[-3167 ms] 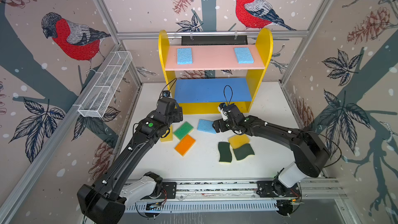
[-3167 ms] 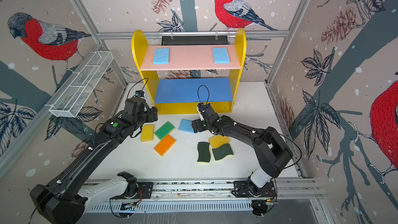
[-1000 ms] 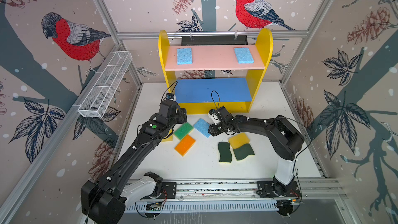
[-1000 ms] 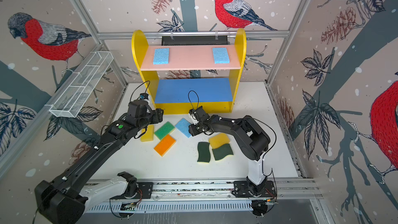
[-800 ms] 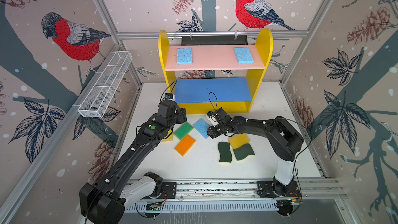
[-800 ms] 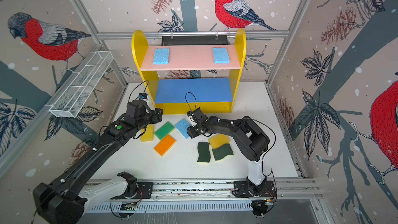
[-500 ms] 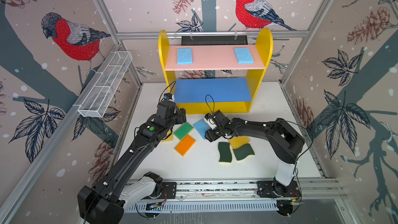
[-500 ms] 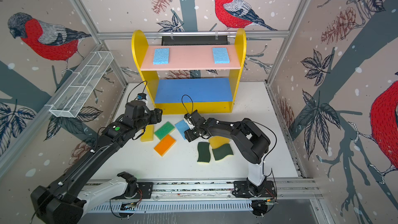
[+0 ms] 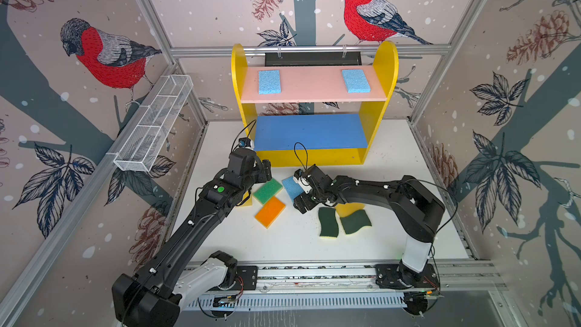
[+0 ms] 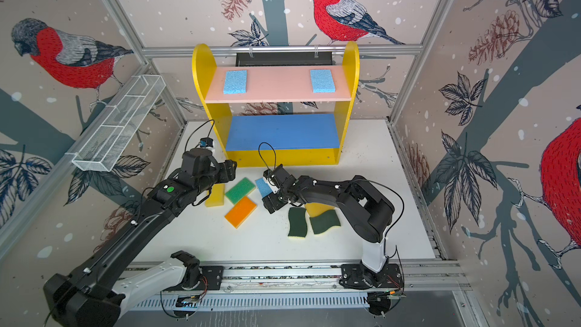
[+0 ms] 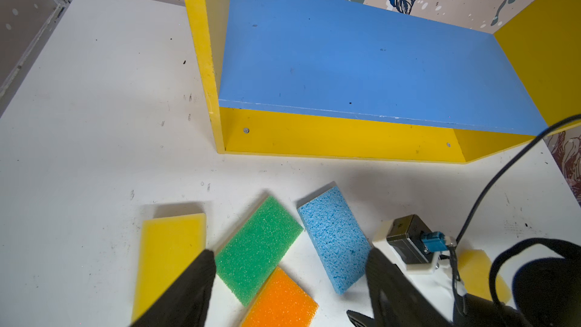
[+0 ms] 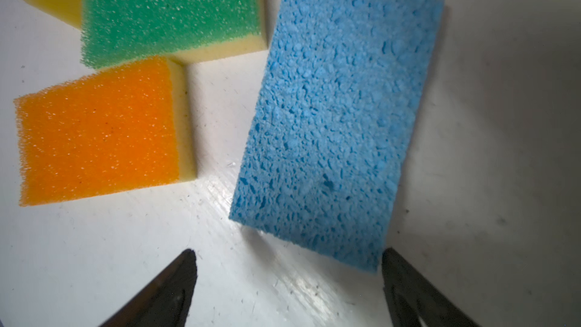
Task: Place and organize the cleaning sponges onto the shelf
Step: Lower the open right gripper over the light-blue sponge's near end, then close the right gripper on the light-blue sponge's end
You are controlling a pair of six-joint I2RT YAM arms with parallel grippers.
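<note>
The shelf [image 9: 239, 73] stands at the back, and two light-blue cleaning sponges [image 9: 269, 81] [image 9: 355, 80] lie on its pink top board. On the table in front lie a third light-blue sponge [image 12: 333, 121], a green-topped one [image 9: 268, 190], an orange-topped one [image 9: 270, 211], a yellow block [image 10: 215, 196] and two dark-green wavy scourers [image 9: 328, 222] [image 9: 355, 221]. A second yellow block [image 9: 350, 209] is partly under the right arm. My right gripper [image 12: 287, 252] is open and low at the table's blue sponge, holding nothing. My left gripper [image 11: 290, 254] hovers open above the green and yellow sponges.
A long white wire basket [image 9: 154, 127] hangs on the left wall. The shelf's blue middle board [image 9: 309, 130] is bare. Aluminium frame posts and patterned walls close in the white table [image 9: 298, 243] on three sides, and the arms' rail runs along the front.
My right gripper slid left and toward the front. The blue sponge on the table shifted left and turned. The left gripper barely moved.
</note>
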